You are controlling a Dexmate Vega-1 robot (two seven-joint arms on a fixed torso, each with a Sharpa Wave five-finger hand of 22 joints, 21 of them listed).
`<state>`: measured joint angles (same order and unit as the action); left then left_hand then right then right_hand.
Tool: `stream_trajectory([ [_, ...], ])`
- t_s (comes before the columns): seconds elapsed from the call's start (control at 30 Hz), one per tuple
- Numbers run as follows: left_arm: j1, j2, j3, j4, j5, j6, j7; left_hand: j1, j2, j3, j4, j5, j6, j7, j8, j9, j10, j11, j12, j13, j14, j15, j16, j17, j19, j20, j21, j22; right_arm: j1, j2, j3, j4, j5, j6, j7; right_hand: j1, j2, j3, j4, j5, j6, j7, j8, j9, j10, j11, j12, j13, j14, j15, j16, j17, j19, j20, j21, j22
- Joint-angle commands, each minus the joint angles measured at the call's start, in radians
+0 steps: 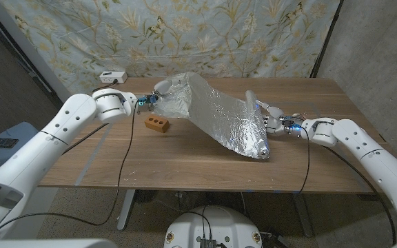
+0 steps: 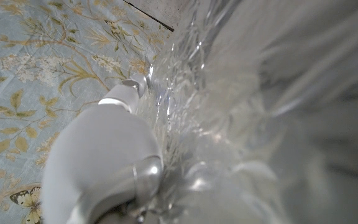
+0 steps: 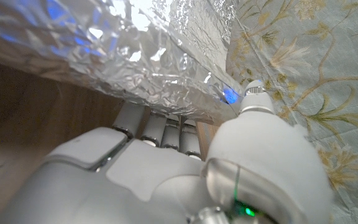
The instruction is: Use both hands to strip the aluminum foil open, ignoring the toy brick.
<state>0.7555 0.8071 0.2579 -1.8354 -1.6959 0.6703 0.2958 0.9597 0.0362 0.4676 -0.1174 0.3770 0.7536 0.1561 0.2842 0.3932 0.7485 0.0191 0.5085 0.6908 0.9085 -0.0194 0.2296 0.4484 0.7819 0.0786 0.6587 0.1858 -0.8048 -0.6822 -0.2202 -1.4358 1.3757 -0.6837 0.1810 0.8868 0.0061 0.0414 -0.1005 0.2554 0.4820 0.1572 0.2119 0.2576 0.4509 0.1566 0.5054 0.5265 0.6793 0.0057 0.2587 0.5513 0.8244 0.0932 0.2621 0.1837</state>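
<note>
A long crinkled sheet of aluminum foil [image 1: 219, 114] stretches across the table's middle, raised at its left end and sloping down to the right. My left hand [image 1: 158, 94] grips the foil's upper left end; close up, the foil [image 2: 253, 112] sits against that hand's fingers [image 2: 123, 99]. My right hand [image 1: 267, 116] holds the foil's right edge, fingers [image 3: 160, 127] tucked under the foil [image 3: 117, 56] and thumb on top. An orange toy brick [image 1: 156, 124] lies on the wood just below the left end, apart from both hands.
The wooden table [image 1: 185, 165] has bare wood in front of the foil. A white power box [image 1: 113, 76] sits at the back left edge. A floral curtain [image 1: 185, 34] hangs behind. Cables run from both wrists over the front edge.
</note>
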Motion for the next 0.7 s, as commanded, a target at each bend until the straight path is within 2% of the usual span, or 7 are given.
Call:
stream_trajectory([
  [0.03, -0.004, 0.019, 0.010, 0.010, 0.019, 0.031, -0.093, -0.040, -0.010, -0.015, 0.009, -0.013, -0.042, 0.011, -0.034, -0.009, -0.052, 0.020, -0.034, -0.021, -0.036, 0.030, -0.019, -0.018, -0.022, 0.013, -0.009, 0.000, -0.038, -0.016, 0.010, -0.042, 0.020, 0.014, -0.022, 0.002, 0.009, -0.002, -0.005, 0.005, 0.008, -0.002, 0.003, 0.005, 0.005, 0.003, -0.006, 0.003, 0.008, 0.001, -0.003, 0.002, 0.001, 0.007, -0.003, 0.003],
  [0.2, 0.012, 0.027, 0.002, 0.003, 0.024, 0.027, -0.112, -0.075, -0.016, -0.025, 0.016, -0.027, -0.076, 0.016, -0.060, -0.021, -0.090, 0.048, -0.065, -0.041, -0.079, 0.058, -0.035, -0.037, -0.041, 0.027, -0.020, -0.001, -0.038, -0.020, 0.005, -0.047, 0.022, 0.015, -0.023, 0.003, 0.011, -0.003, -0.005, 0.006, 0.009, -0.001, 0.003, 0.005, 0.006, 0.002, -0.007, 0.004, 0.009, 0.001, -0.004, 0.001, 0.002, 0.009, -0.004, 0.003],
  [0.3, 0.023, 0.032, -0.004, -0.006, 0.026, 0.022, -0.114, -0.091, -0.017, -0.029, 0.019, -0.034, -0.100, 0.017, -0.074, -0.026, -0.112, 0.056, -0.080, -0.050, -0.099, 0.073, -0.040, -0.046, -0.056, 0.035, -0.027, -0.001, -0.035, -0.021, 0.000, -0.047, 0.022, 0.014, -0.024, 0.002, 0.010, -0.004, -0.005, 0.006, 0.009, -0.003, 0.003, 0.005, 0.007, 0.001, -0.007, 0.005, 0.009, 0.001, -0.005, 0.001, 0.001, 0.008, -0.005, 0.003],
  [0.53, 0.046, 0.045, -0.018, -0.027, 0.027, 0.014, -0.112, -0.107, -0.018, -0.031, 0.018, -0.045, -0.125, 0.022, -0.086, -0.034, -0.148, 0.074, -0.098, -0.053, -0.130, 0.086, -0.044, -0.059, -0.071, 0.046, -0.036, -0.001, -0.019, -0.019, -0.017, -0.039, 0.015, 0.012, -0.013, 0.001, 0.013, -0.005, -0.004, 0.007, 0.009, -0.004, 0.004, 0.005, 0.006, 0.000, -0.008, 0.007, 0.009, 0.001, -0.007, 0.001, 0.001, 0.008, -0.007, 0.002],
  [0.7, 0.056, 0.054, -0.026, -0.036, 0.022, 0.012, -0.108, -0.121, -0.016, -0.033, 0.019, -0.054, -0.152, 0.026, -0.095, -0.041, -0.171, 0.085, -0.108, -0.051, -0.152, 0.108, -0.043, -0.068, -0.081, 0.055, -0.042, -0.001, -0.010, -0.016, -0.026, -0.033, 0.011, 0.009, -0.007, 0.004, 0.016, -0.004, -0.005, 0.008, 0.011, -0.005, 0.005, 0.005, 0.006, 0.005, -0.009, 0.008, 0.009, -0.001, -0.008, 0.001, 0.002, 0.009, -0.009, 0.002],
])
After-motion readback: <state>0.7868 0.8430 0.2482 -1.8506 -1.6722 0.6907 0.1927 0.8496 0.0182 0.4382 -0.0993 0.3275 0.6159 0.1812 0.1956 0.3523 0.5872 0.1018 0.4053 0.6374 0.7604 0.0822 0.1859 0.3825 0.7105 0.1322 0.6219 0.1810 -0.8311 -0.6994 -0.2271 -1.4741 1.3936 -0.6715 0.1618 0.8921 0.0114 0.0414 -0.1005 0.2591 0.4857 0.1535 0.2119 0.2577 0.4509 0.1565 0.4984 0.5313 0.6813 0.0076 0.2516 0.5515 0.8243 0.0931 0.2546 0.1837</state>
